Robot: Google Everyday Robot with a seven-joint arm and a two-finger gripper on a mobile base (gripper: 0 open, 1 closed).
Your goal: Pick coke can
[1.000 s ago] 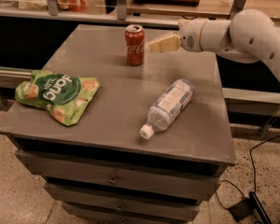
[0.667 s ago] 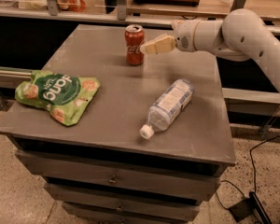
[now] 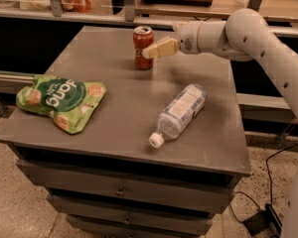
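The coke can (image 3: 142, 42) is a small red can with a silver top, standing upright near the far edge of the grey table (image 3: 114, 108). My gripper (image 3: 150, 52) comes in from the right on a white arm (image 3: 238, 33). Its beige tip is level with the can's middle and overlaps the can's right side in this view. I cannot see whether it touches the can.
A clear plastic bottle (image 3: 180, 112) with a white cap lies on its side at the table's right middle. A green snack bag (image 3: 59, 101) lies flat at the left. A counter with shelves and clutter runs behind the table. A cable lies on the floor at the right.
My gripper has moved left toward the coke can and now reaches its right side. The can, bottle and bag have not moved.
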